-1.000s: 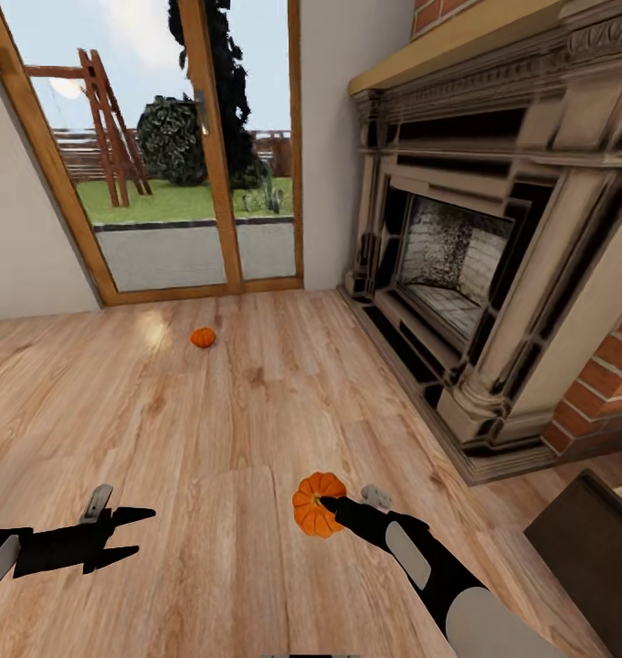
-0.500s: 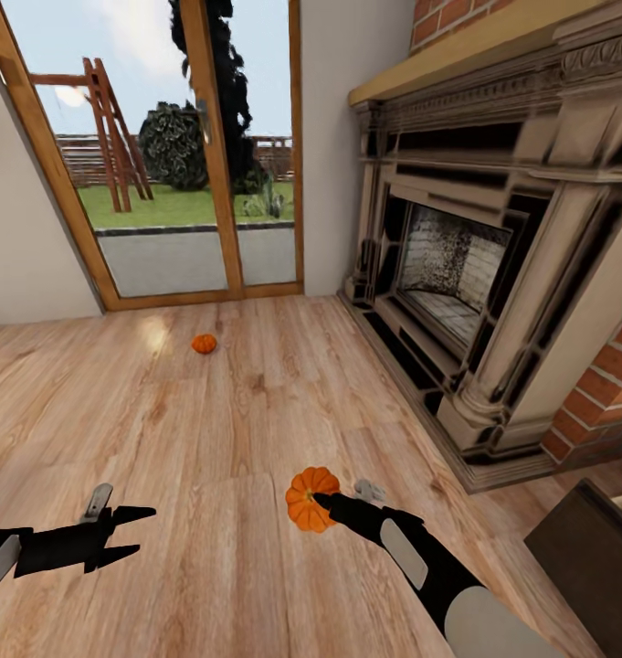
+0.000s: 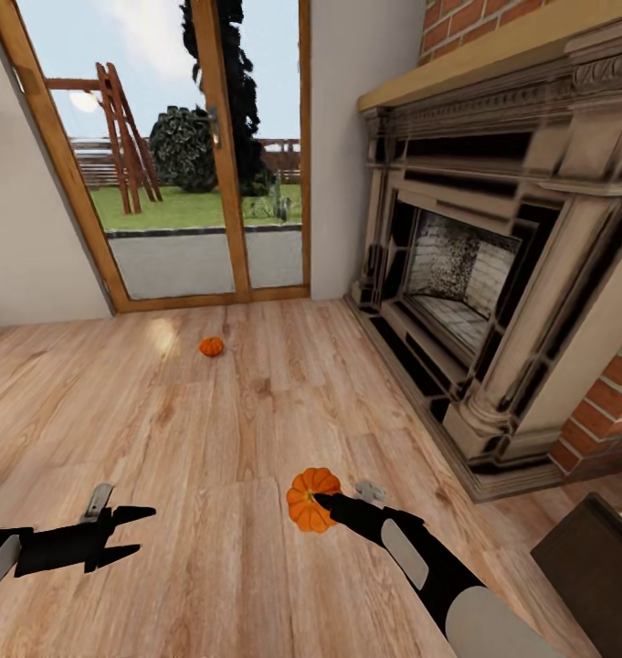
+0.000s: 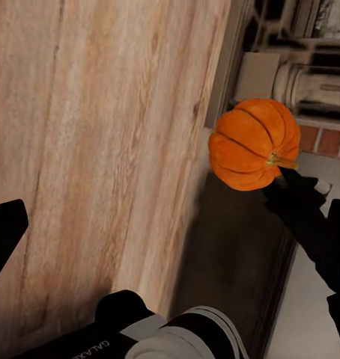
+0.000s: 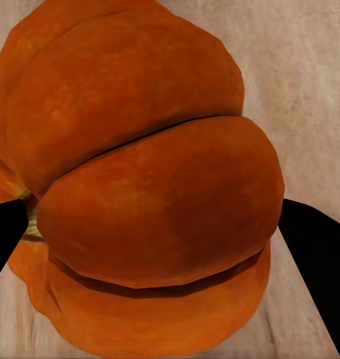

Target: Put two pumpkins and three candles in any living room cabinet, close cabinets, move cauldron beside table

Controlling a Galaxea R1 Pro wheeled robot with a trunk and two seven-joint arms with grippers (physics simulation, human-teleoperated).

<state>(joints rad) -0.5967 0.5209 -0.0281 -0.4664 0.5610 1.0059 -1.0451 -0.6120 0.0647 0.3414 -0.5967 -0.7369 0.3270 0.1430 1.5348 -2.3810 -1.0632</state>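
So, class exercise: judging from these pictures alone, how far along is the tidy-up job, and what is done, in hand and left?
Done: nothing visible yet.

In hand: the right claw is shut on one pumpkin, held above the wooden floor; the left claw is open and empty.

Left: the second pumpkin lies on the floor near the glass door. Candles, cabinet and cauldron can't be judged here.
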